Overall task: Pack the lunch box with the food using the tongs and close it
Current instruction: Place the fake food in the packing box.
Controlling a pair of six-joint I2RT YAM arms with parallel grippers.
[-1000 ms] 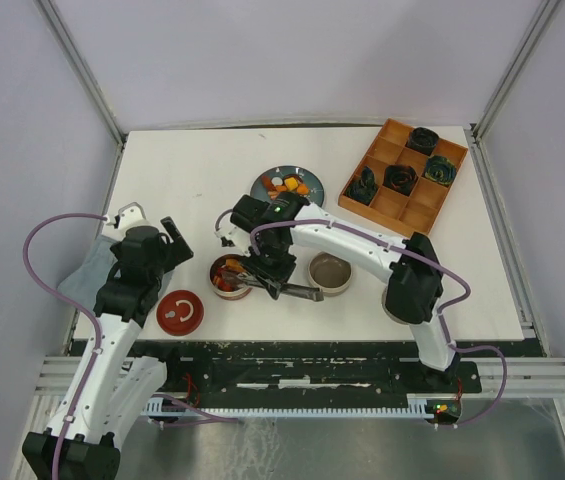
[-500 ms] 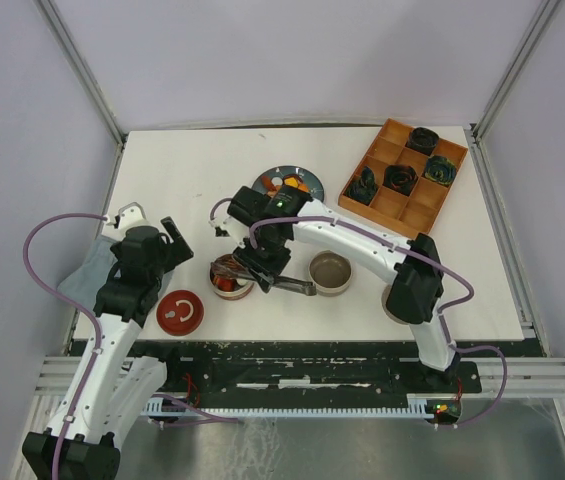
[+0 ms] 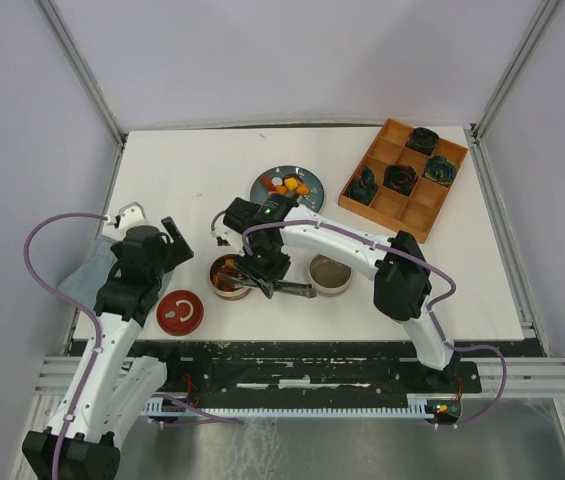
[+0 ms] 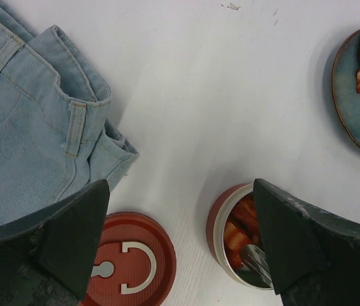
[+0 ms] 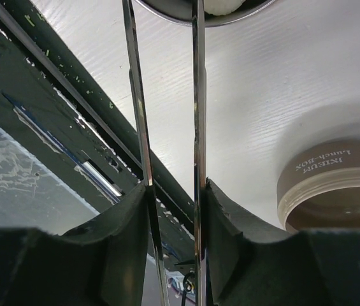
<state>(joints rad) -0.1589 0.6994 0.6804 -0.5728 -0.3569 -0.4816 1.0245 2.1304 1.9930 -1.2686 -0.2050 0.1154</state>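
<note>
My left hand [image 4: 180,239] is hanging wide open, the red lid [image 4: 125,264] lying on the bench just beneath it. My right hand [image 5: 173,217] is tilting down, gripping the tongs [image 5: 197,95], whose tips are reaching into the lunch box [image 4: 221,217] where some food [image 4: 237,233] is lying. I judge I'm dropping a piece. More is waiting on the plate [image 4: 352,108] beyond, calling for another pickup.
</note>
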